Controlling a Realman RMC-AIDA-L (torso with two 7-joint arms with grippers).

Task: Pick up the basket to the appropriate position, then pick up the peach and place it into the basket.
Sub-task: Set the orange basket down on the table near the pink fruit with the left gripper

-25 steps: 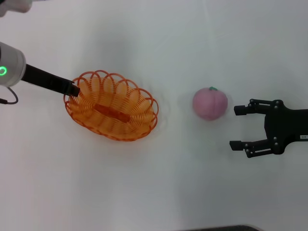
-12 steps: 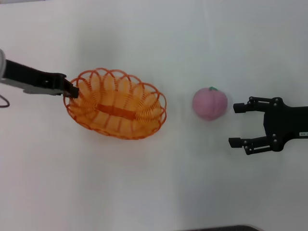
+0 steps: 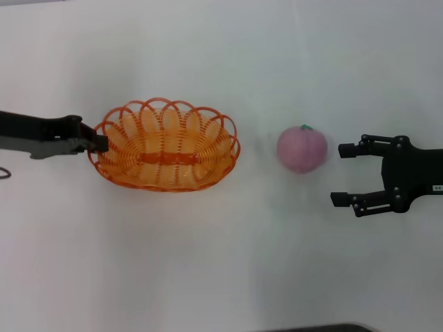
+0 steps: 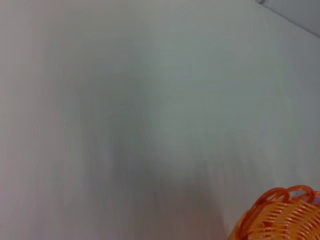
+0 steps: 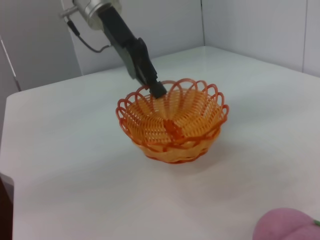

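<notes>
The orange wire basket sits left of centre on the white table, with its long axis lying across the head view. My left gripper is shut on the basket's left rim; the right wrist view shows the same left gripper clamped on the far rim of the basket. A slice of the basket appears in the left wrist view. The pink peach with its green stem spot rests to the basket's right. Just right of the peach, my right gripper is open and holds nothing. The peach shows at the right wrist view's edge.
The white table stretches around both objects. A dark strip marks its near edge. Grey wall panels stand beyond the table in the right wrist view.
My left gripper has swung the basket from a slanted lie to level across the table, and its arm has shifted towards the near edge at the left. The right gripper and the peach have barely moved.
</notes>
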